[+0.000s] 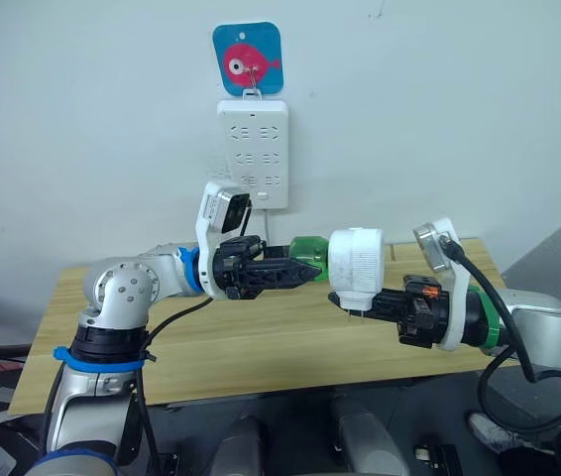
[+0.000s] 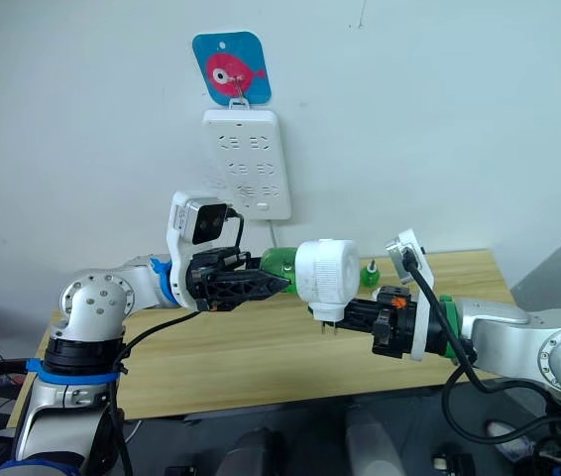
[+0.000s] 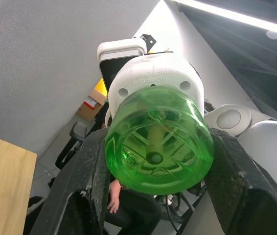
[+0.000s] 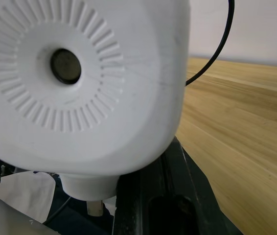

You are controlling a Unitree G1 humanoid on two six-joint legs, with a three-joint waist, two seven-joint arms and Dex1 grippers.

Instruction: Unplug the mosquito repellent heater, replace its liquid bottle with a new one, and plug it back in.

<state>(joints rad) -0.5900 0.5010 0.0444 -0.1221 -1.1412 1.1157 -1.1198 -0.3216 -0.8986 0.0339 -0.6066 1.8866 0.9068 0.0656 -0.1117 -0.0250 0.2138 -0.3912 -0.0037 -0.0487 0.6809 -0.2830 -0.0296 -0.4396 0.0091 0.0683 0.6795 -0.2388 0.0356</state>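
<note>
While your right end effector (image 1: 368, 300) is closed beside the mosquito repellent heater (image 1: 357, 264) mid-air below the power strip (image 1: 253, 153), your left end effector (image 1: 300, 270) grips its green bottle (image 1: 309, 253), lying sideways, pointing leftward from the heater.

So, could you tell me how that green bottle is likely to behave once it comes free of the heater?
The green bottle looks like thin, clear plastic, so probably light and rigid. Its round, glossy body could slip in the left end effector and would likely roll if laid on the table.
</note>
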